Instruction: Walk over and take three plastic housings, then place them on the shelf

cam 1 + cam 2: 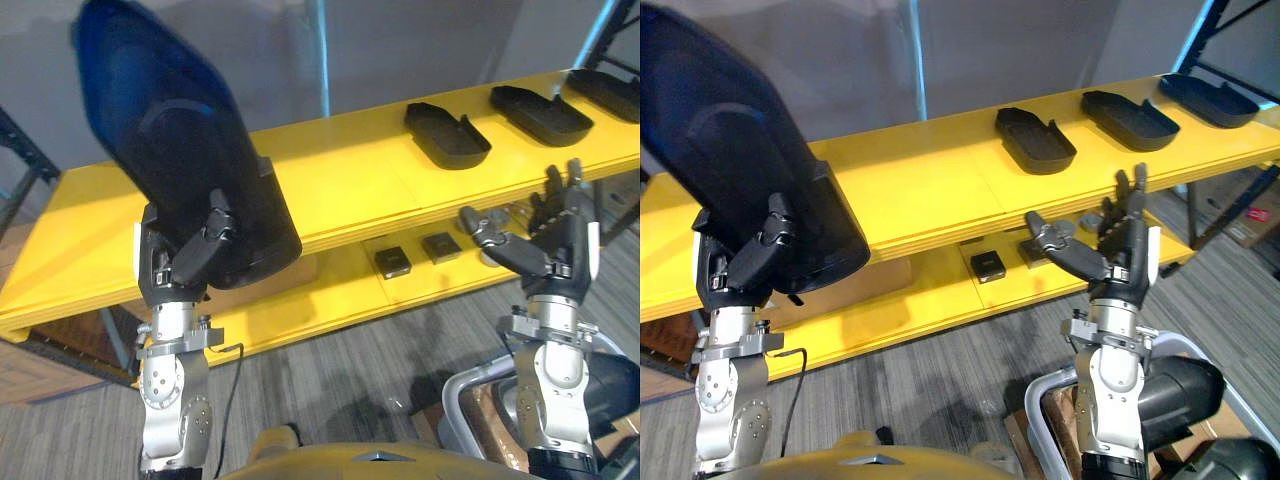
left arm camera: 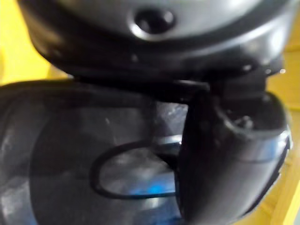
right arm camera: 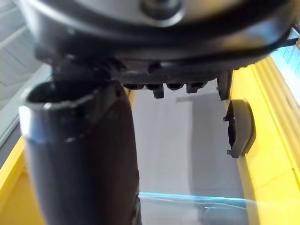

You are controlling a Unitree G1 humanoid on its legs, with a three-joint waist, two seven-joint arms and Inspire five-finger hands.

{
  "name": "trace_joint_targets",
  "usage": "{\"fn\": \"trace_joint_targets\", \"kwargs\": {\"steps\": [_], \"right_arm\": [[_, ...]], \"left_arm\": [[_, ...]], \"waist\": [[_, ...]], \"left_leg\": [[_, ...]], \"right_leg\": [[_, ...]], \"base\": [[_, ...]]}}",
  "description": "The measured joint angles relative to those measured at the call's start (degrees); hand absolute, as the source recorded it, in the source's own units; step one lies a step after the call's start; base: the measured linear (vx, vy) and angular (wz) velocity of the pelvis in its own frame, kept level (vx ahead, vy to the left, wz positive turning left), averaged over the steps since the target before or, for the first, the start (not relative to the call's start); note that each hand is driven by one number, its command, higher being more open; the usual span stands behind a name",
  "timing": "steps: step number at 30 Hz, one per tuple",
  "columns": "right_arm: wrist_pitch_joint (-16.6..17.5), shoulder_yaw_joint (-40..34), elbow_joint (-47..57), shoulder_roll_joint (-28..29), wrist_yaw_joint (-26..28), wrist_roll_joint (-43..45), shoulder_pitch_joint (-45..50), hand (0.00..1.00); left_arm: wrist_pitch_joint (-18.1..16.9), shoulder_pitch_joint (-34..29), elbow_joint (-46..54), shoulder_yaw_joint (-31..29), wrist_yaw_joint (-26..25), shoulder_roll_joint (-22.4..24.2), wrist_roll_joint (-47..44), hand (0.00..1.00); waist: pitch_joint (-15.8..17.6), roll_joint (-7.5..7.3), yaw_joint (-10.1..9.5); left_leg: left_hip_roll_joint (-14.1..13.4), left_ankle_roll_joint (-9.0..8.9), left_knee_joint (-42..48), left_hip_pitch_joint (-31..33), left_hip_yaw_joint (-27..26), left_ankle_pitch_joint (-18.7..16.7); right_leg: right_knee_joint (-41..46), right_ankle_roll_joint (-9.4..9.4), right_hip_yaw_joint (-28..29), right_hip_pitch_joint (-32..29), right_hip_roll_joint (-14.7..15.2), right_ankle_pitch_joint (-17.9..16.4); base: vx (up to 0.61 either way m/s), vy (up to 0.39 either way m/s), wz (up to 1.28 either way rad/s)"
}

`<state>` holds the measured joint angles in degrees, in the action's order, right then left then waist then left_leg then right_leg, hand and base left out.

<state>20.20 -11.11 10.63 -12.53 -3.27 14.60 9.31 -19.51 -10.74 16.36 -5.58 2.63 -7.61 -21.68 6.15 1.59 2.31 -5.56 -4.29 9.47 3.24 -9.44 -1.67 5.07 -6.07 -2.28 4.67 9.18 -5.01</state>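
Observation:
My left hand (image 1: 190, 255) is shut on a large black plastic housing (image 1: 170, 140), held upright and tilted over the left part of the yellow shelf (image 1: 330, 170); its thumb (image 2: 220, 164) presses on the housing's dark face (image 2: 84, 154). Three more black housings lie in a row on the shelf's right part: one (image 1: 446, 133), a second (image 1: 540, 113) and a third (image 1: 606, 92) at the far end. My right hand (image 1: 560, 235) hovers open in front of the shelf edge, fingers straight, holding nothing.
A lower yellow shelf (image 1: 330, 295) carries two small black blocks (image 1: 393, 262) (image 1: 440, 246). Dark blue rack posts (image 1: 610, 35) stand at the right end. A grey wall (image 1: 990, 50) runs behind the shelf. Grey carpet (image 1: 330, 390) lies in front.

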Motion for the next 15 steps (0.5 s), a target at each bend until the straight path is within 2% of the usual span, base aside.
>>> {"fn": "trace_joint_targets", "kwargs": {"steps": [2, 4, 7, 10, 15], "right_arm": [[0.0, 1.1, 0.4, 0.1, 1.9, -0.1, -0.3, 1.0], [0.0, 3.5, 0.4, 0.2, 2.9, -0.1, -0.4, 1.0], [-0.1, 6.1, 0.4, 0.5, 5.7, -0.1, -0.4, 1.0], [-0.9, 8.2, 0.4, 0.4, 8.5, 0.3, -0.4, 1.0], [-2.4, 11.4, 0.3, -1.6, 13.9, 4.1, -0.9, 1.0]], "left_arm": [[3.5, 1.1, 0.0, -1.1, -0.2, -1.1, 2.3, 0.0], [6.2, 1.1, -0.2, -2.2, -0.7, -1.8, 3.5, 0.0], [8.7, 2.5, -1.7, -2.1, -1.2, -3.5, 4.3, 0.0], [11.8, 8.9, -9.5, -1.1, -1.4, -6.1, 4.3, 0.0], [13.0, 16.4, -20.7, 0.5, -4.3, -9.2, 3.8, 0.0]], "waist": [[0.2, -0.67, 0.1], [0.2, -0.66, 0.34], [0.2, -0.65, 1.2], [0.2, -0.55, 1.53], [0.2, -0.32, 3.37]], "left_leg": [[0.9, 0.66, -1.6, -1.1, -2.0, 0.8], [1.0, 0.91, -1.9, -2.5, -3.6, 0.4], [1.0, 0.89, -2.0, -3.0, -4.8, 0.1], [0.9, 0.56, -3.4, -3.6, -5.8, 0.4], [0.9, 0.15, -6.8, -3.7, -6.9, 2.7]], "right_leg": [[-0.2, -1.76, -0.8, -0.6, 1.0, 1.2], [-0.2, -2.12, -0.9, -0.5, 1.3, 1.5], [-0.5, -2.0, -0.8, -0.6, 1.4, 2.0], [-2.3, -1.73, -0.6, -0.6, 1.1, 3.2], [-2.9, -0.95, 0.2, -2.9, 0.6, 3.8]], "base": [[0.05, 0.07, -0.34], [0.03, 0.038, -0.44], [-0.02, 0.013, -0.26], [-0.07, 0.001, -0.17], [-0.06, -0.014, -0.13]]}}
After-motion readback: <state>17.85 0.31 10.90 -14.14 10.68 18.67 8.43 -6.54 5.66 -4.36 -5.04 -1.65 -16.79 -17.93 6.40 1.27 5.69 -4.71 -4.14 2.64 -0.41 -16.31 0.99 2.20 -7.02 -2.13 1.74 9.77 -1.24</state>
